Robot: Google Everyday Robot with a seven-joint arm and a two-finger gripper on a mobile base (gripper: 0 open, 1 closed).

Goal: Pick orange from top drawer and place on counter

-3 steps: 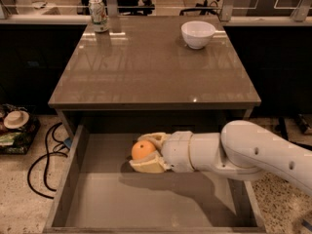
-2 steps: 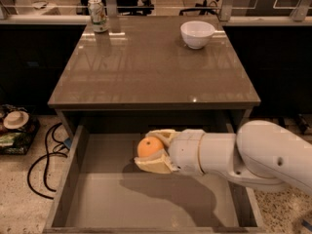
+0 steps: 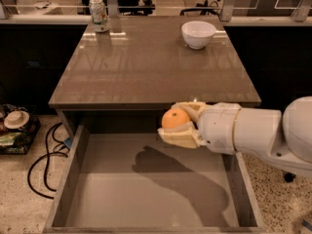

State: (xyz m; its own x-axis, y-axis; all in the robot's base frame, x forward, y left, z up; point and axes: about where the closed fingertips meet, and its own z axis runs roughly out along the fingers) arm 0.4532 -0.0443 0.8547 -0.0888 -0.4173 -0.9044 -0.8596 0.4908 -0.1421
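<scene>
Over one top drawer, one gripper pinches one orange beside the counter.

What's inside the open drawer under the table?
Only its bare bottom and a shadow show in the top drawer. The hand holds the orange above it, by the counter. The arm covers the drawer's right back corner.

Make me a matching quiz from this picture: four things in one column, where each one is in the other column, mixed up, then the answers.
1 orange
2 white bowl
3 soda can
4 claw

A far left corner of the counter
B above the open top drawer, shut on the fruit
C far right of the counter
D gripped by the claw

Pairs: 1D, 2C, 3A, 4B
</scene>
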